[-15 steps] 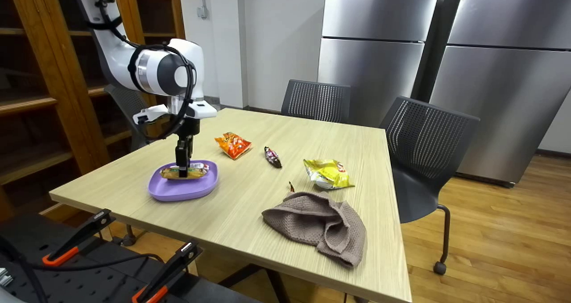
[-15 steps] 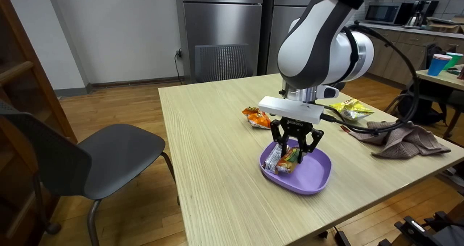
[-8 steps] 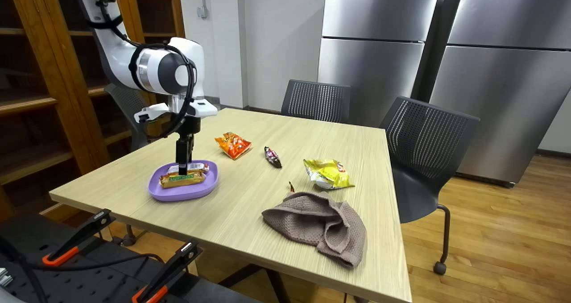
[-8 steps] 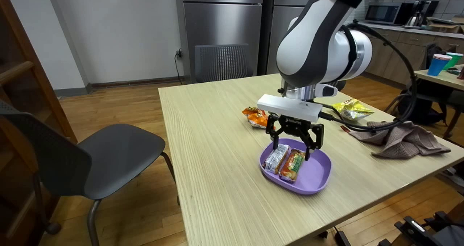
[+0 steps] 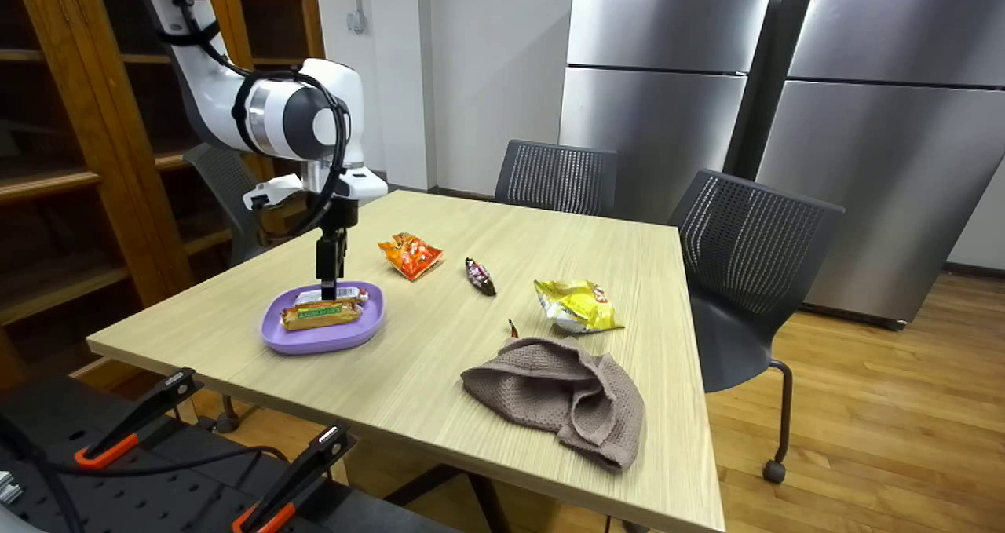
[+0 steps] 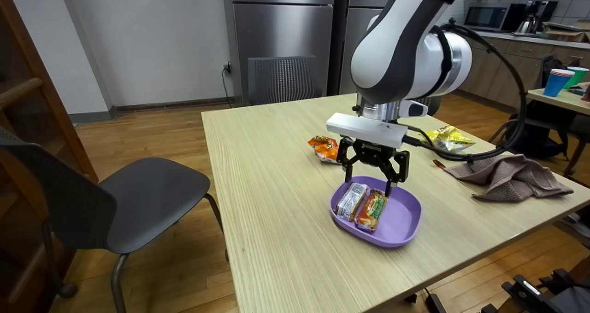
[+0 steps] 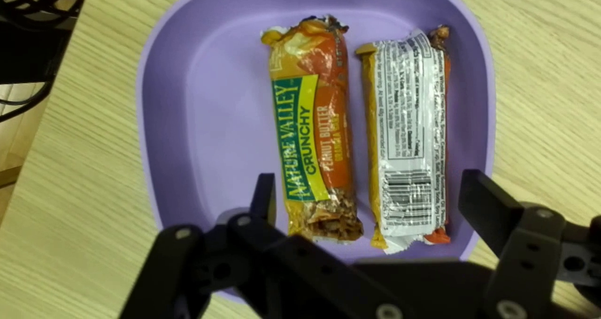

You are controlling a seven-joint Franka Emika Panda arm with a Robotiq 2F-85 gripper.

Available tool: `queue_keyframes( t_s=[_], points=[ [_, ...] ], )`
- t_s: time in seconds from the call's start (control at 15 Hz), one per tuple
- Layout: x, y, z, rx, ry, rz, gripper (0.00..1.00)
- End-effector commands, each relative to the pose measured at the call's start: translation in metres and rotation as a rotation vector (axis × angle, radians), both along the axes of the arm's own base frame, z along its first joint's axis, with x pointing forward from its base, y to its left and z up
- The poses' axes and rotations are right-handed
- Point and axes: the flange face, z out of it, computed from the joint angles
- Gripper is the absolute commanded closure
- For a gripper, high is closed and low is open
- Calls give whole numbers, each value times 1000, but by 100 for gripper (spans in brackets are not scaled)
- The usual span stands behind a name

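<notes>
In the wrist view, my gripper (image 7: 368,180) is wide open above a purple plate (image 7: 162,121), with nothing gripped. Two wrapped granola bars lie side by side in the plate, apart from each other. The green and orange labelled bar (image 7: 310,136) shows its front. Its neighbour, the white-backed bar (image 7: 408,140), has its barcode side up. Seen from an exterior view, the fingers (image 6: 388,189) hang over the plate's far part, just above and behind the bars. In an exterior view, the gripper (image 5: 328,291) partly hides the white-backed bar.
On the table (image 5: 440,376) lie an orange snack bag (image 5: 411,256), a small dark wrapped snack (image 5: 480,277), a yellow chip bag (image 5: 579,306) and a crumpled brown cloth (image 5: 561,399). A dark red tip (image 5: 513,328) pokes out behind the cloth. Chairs (image 5: 754,266) stand around the table.
My gripper has opened and let go of the green and orange labelled bar, which now rests flat in the plate. The arm has risen and drawn slightly back from the bars.
</notes>
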Motion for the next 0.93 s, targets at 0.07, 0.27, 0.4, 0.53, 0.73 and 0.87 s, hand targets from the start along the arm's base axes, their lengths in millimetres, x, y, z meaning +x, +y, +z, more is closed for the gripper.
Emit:
queue_keyframes(
  t_s=[0.07,0.27,0.4,0.53,0.73,0.87],
  points=[
    [17,-7,20,-6,-36,20,0],
    [32,-14,27,-16,-57,37,0],
    [41,-18,31,-25,-64,55,0],
    [50,-21,35,-31,-71,76,0],
    [48,-21,32,-29,-85,64,0],
    [53,-21,36,-30,-87,81,0]
  ],
)
